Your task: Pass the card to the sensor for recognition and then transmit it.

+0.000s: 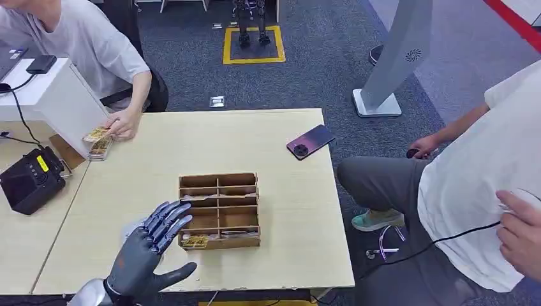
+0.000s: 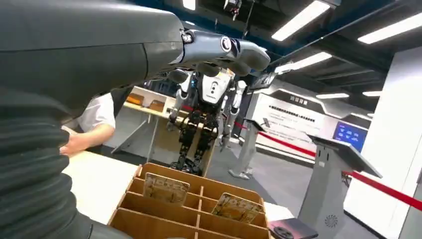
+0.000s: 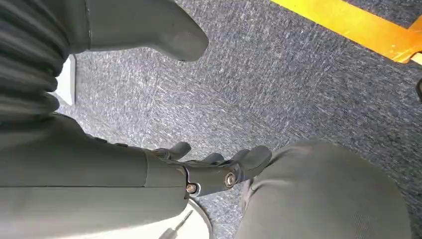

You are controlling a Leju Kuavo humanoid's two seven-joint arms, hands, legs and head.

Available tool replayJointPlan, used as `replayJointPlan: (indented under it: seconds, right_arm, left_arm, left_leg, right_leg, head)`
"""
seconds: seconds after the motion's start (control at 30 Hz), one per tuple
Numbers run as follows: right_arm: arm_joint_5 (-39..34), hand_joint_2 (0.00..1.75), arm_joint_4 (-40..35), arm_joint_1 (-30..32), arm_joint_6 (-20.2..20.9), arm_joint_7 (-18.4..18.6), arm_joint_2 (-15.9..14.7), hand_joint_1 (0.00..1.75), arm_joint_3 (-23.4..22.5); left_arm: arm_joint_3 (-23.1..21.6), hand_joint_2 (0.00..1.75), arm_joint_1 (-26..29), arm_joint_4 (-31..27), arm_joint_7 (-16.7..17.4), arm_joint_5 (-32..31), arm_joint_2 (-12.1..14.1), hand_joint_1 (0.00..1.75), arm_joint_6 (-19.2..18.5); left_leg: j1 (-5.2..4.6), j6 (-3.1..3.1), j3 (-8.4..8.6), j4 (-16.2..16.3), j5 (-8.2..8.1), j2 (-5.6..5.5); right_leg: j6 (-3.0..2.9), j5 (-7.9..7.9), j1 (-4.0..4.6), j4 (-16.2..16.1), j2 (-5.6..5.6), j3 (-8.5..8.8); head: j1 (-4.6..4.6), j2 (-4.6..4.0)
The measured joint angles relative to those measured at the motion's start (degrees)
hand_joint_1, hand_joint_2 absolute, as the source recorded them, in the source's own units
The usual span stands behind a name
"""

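Note:
A wooden divided box [image 1: 220, 210] sits in the middle of the pale table [image 1: 281, 210]. Printed cards stand in its slots: one [image 1: 194, 241] at the near left in the head view; the left wrist view shows two cards [image 2: 165, 188] [image 2: 237, 206] in separate slots. My left hand [image 1: 150, 250] hovers just left of the box's near corner, fingers spread, holding nothing. Its fingers [image 2: 224, 50] reach out above the box [image 2: 194, 214] in the left wrist view. My right hand [image 3: 164, 164] hangs over grey carpet with its fingers loosely extended and nothing in it. A black device [image 1: 29, 182] sits on the left table.
A person at the far left rests a hand on a stack of cards [image 1: 97, 141] beside a white box [image 1: 54, 95]. A phone [image 1: 311, 141] lies at the table's far right. Another person [image 1: 459, 191] sits close to the right edge. A grey kiosk [image 1: 395, 57] stands behind.

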Motion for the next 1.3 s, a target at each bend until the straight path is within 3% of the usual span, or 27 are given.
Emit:
replayJointPlan:
  seconds: [0.17,0.3,0.4,0.57,0.87,1.3]
  right_arm:
    - [0.02,1.75,-0.02,0.01,0.02,0.24,0.0,0.0,-0.2]
    - [0.04,1.75,-0.09,0.01,0.0,0.07,-0.02,0.0,-0.92]
    - [0.04,1.75,-0.2,-0.02,-0.02,-0.28,0.0,0.0,-1.16]
    - [0.04,1.75,-0.39,-0.06,0.0,-0.31,-0.02,0.0,-1.33]
    - [0.04,1.75,-0.39,-0.19,0.02,0.17,0.0,0.0,-1.38]
    - [0.04,1.75,-0.39,-0.39,0.02,0.35,0.02,0.0,-1.38]
  left_arm:
    - [0.79,1.75,1.98,-0.74,-1.16,1.25,0.39,0.0,-1.22]
    - [2.83,1.75,5.24,-1.48,-6.33,8.93,1.07,0.0,-5.35]
    - [4.85,1.75,7.02,-1.68,-6.89,8.48,1.11,0.0,-6.27]
    - [5.79,1.75,8.65,-1.07,-1.48,-1.49,2.43,0.0,-3.16]
    - [5.4,1.75,7.17,4.08,9.22,-17.59,2.17,0.0,2.51]
    - [4.17,1.75,4.41,8.5,12.7,-22.14,-0.18,0.0,4.53]
  left_leg:
    - [0.0,0.0,0.04,0.0,0.0,0.02]
    - [0.0,0.0,0.03,0.0,-0.01,0.02]
    - [0.0,0.01,0.02,0.0,-0.02,-0.01]
    - [0.01,0.01,0.03,-0.01,-0.02,-0.01]
    - [0.0,0.0,0.04,0.0,-0.01,-0.02]
    - [0.0,0.0,0.04,0.0,-0.01,-0.01]
  right_leg:
    - [0.0,0.0,-0.01,0.0,0.01,0.04]
    - [0.01,-0.01,0.0,0.0,0.01,0.02]
    - [0.02,-0.03,0.0,0.0,0.0,0.02]
    - [0.02,-0.03,0.0,0.0,-0.01,0.03]
    - [0.02,-0.02,-0.01,0.0,-0.02,0.03]
    - [0.02,-0.03,0.0,0.0,-0.02,0.02]
  head:
    - [0.0,0.0]
    - [0.0,0.0]
    - [-0.02,0.0]
    - [0.0,0.0]
    - [0.0,0.0]
    - [-0.02,0.0]
